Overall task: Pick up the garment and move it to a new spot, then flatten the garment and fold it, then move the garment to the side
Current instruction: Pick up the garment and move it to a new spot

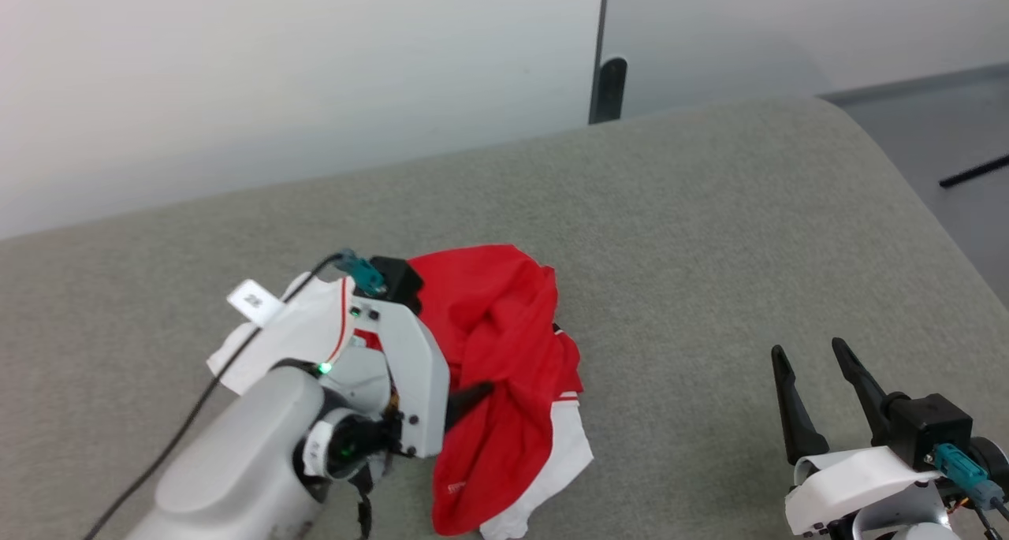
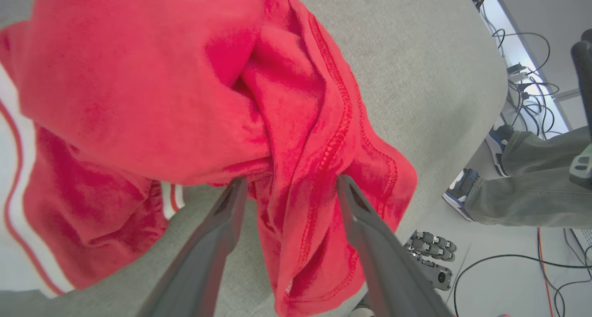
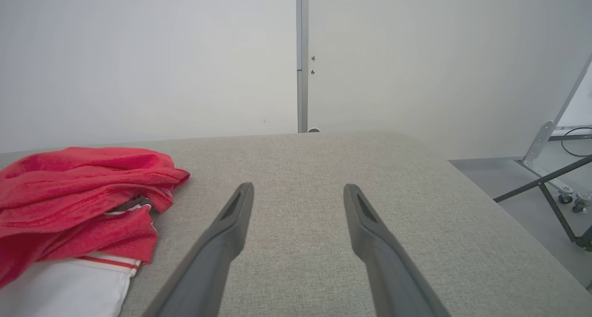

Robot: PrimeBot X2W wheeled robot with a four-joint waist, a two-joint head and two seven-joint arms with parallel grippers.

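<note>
Space on the right half of the grey fabric-covered table (image 1: 709,248) is wide open in the head view, right out to the rounded corner at upper right and the edge running down the right side of the frame. The far edge sits just in front of a plain pale wall (image 1: 276,75), with a short dark post (image 1: 608,91) poking up behind it.

The red shirt (image 1: 504,327) is a crumpled heap left of centre, with white sleeve ends sticking out at its lower right and at its left. The left gripper (image 2: 291,183) is right on it, fingers spread wide with a fold of red cloth lying loose between them, not pinched. The left arm covers the heap's left part, so I can't tell how the cloth lies there. The right gripper (image 1: 809,348) is at lower right, fingers apart and holding nothing, well clear of the shirt.

Off the table in the left wrist view: a person's legs (image 2: 532,187) in shoes (image 2: 455,194) at right, plus cables (image 2: 508,261) on the floor. The right wrist view catches a wheeled metal frame (image 3: 545,187) at far right.
</note>
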